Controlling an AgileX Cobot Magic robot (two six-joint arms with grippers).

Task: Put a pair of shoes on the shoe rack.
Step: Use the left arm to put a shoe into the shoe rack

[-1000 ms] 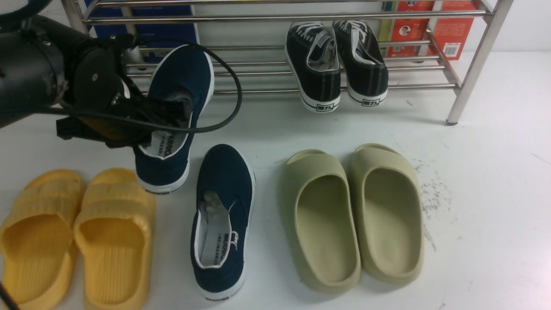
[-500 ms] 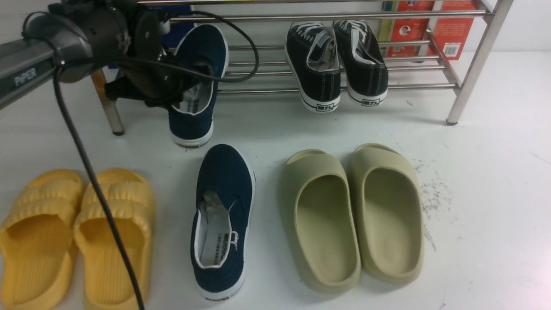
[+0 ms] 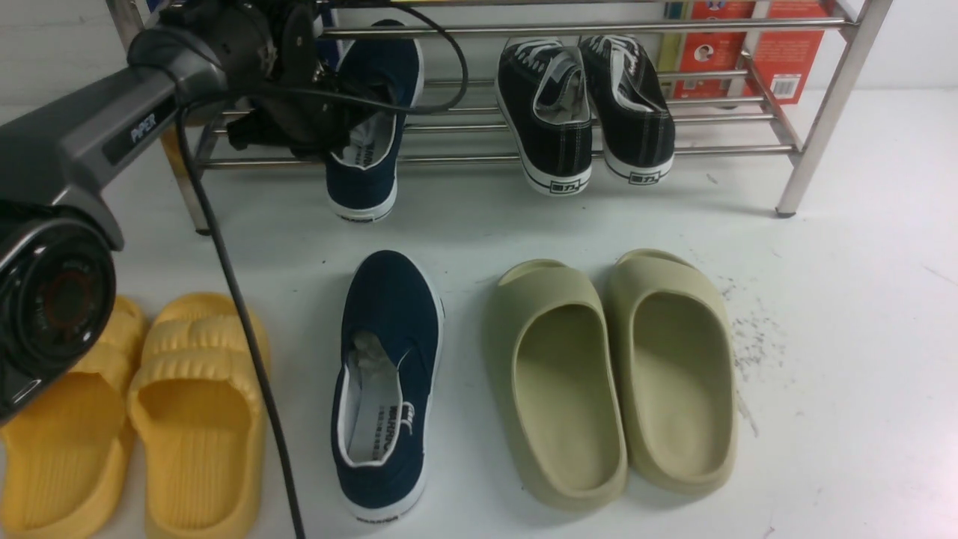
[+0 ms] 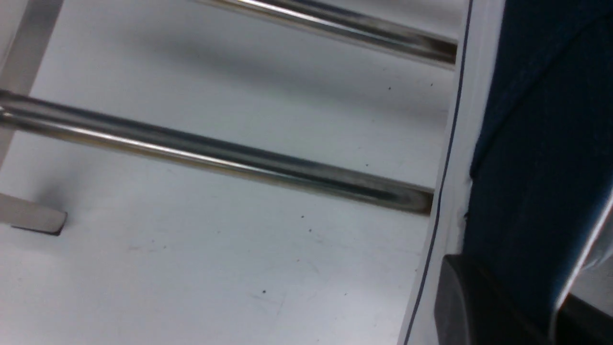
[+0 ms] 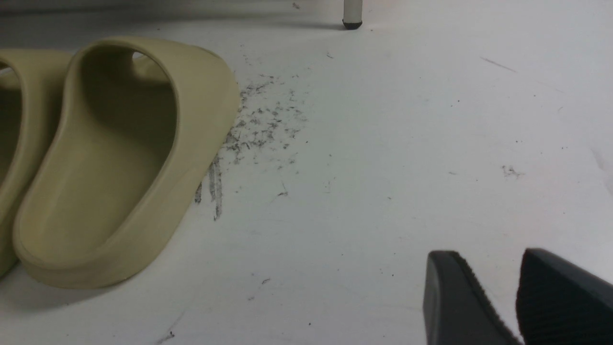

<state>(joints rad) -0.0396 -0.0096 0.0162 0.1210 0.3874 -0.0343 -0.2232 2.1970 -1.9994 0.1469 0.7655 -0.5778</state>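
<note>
**One navy shoe at the rack, and the landing looks slippery**

The left claw [image 3: 340, 131] is pinching a navy-blue canvas slip-on sneaker [image 3: 378, 82] with a white rubber sole, gripping it at the rim of its opening. The sneaker hangs over the left part of the shiny steel-tube shoe rack [image 3: 673, 28]. Its toe is tucked under the rack's upper tube and its heel juts past the front tube. I cannot tell whether the sole bears on the tubes. The left wrist view only shows its white edge hard against two of them.

My worry is the release. With that much heel overhanging the rack's front edge, the sneaker could tip and slide onto the white bench [image 3: 861, 299]. The claw also sits close to the rack's left leg. The arm's black cable [image 3: 224, 262] droops in front of the rack past the yellow foam slides [image 3: 194, 404] and might drag them.

Room looks decent. Bare tubes lie between the held sneaker and the black lace-up sneakers [image 3: 584, 112] further right on the rack. I'd judge that enough for the other navy slip-on [image 3: 389, 314], which lies on the bench in front of the rack beside the olive foam slides [image 3: 614, 374]. The right claw [image 5: 512, 306] is in front of the rack's right leg, fingers a little apart and holding nothing.
</note>
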